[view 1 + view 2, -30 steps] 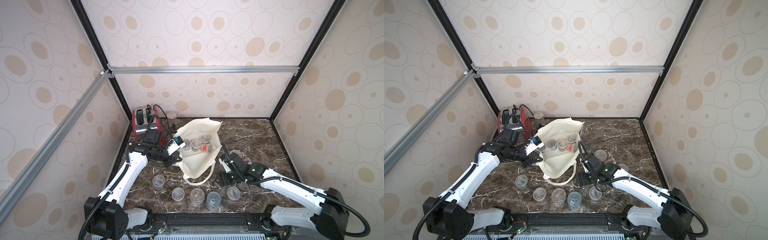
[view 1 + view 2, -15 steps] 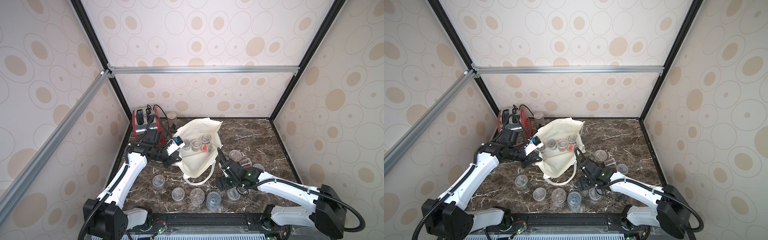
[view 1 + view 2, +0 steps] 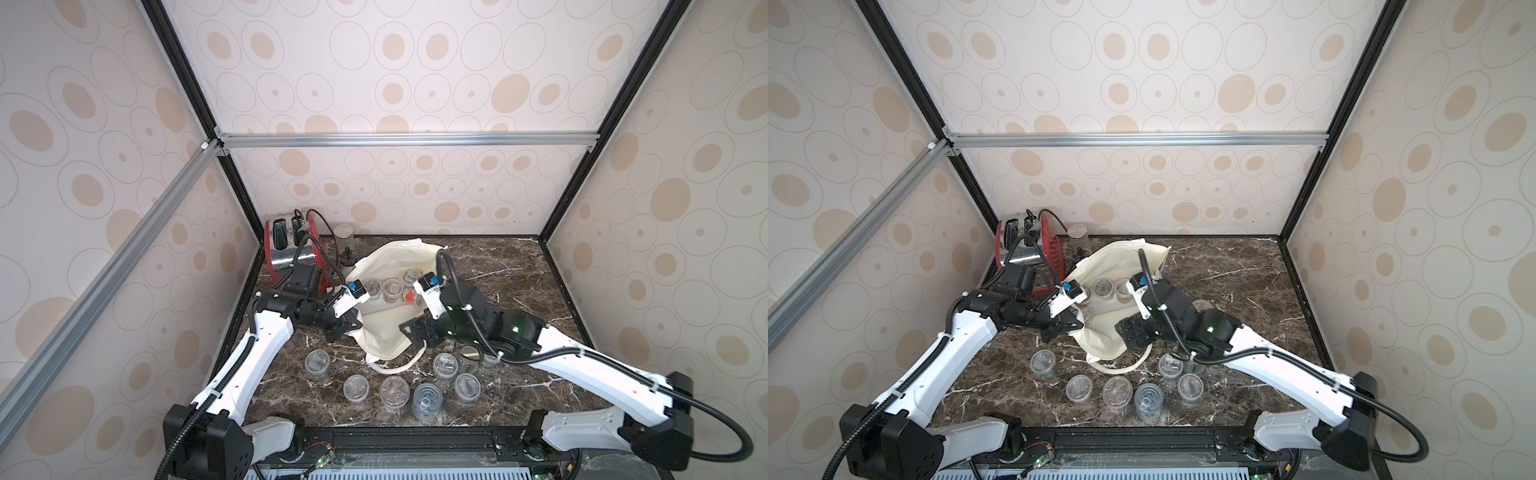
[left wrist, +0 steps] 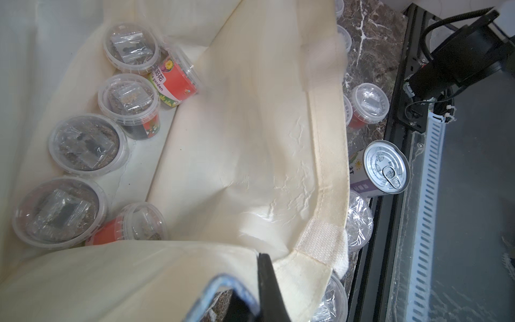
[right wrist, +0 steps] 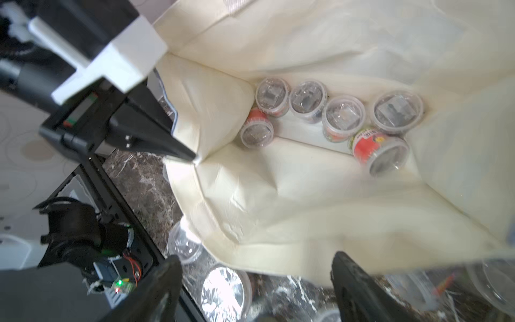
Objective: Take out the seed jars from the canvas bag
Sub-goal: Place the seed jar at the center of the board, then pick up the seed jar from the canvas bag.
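Marble tabletop (image 3: 519,270): canvas bag (image 3: 399,257) holds seed jars (image 4: 86,143) (one on its side).

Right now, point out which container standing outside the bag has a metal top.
The pull-tab can in the front row: silver lid with a ring, while the seed jars beside it have clear plastic lids.

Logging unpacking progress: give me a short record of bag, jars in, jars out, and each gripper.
canvas bag: mouth open, on the marble table
seed jars in bag: six visible, not all upright
seed jars on table: at least five, more hidden under the right arm
pull-tab can: among those table jars
left gripper: shut on the bag's rim
right gripper: open, empty, by the bag's mouth
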